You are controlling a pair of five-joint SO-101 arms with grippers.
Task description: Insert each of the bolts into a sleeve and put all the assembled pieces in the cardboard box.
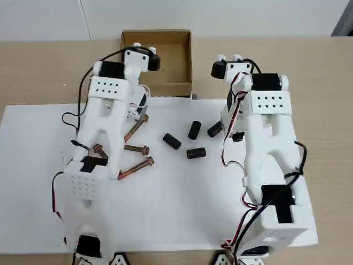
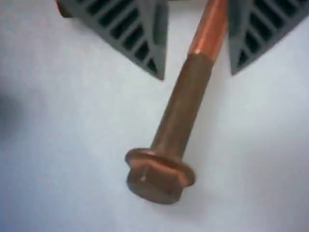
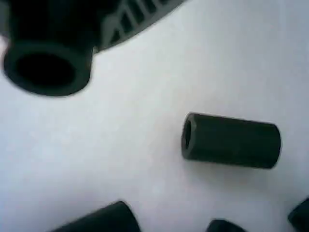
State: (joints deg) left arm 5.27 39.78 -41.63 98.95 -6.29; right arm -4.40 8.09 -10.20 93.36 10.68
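left gripper (image 2: 195,68) down over a copper-coloured bolt (image 2: 179,121), jaws apart: the shaft runs up between the grey ribbed fingers (image 2: 130,34), with a sliver of white showing on either side, and the flanged hex head points away from the gripper. the bolt lies flat on the white sheet (image 2: 63,159). the high view places it aslant beneath the left arm's wrist and adds three more bolts (image 1: 136,148) lying loose on the sheet just beside it, nearer that arm's base, one of them partly under the arm.

right gripper (image 1: 226,131) down at a black sleeve (image 3: 48,65). its own wrist view shows the sleeve's open bore, large and close against the gripper's grey ribbed part; whether the gripper is clamped on it cannot be told. the high view sets this sleeve on the sheet at the right arm's side of a loose cluster. four other sleeves (image 1: 194,130) lie apart from one another between the two arms. the right wrist view shows one of them on its side with its bore open at one end, and the edges of others near it.

beyond the far edge of the sheet, the high view takes in the cardboard box (image 1: 156,34), open-topped on the wooden table (image 1: 33,72), nearer the left arm's wrist than the right's.
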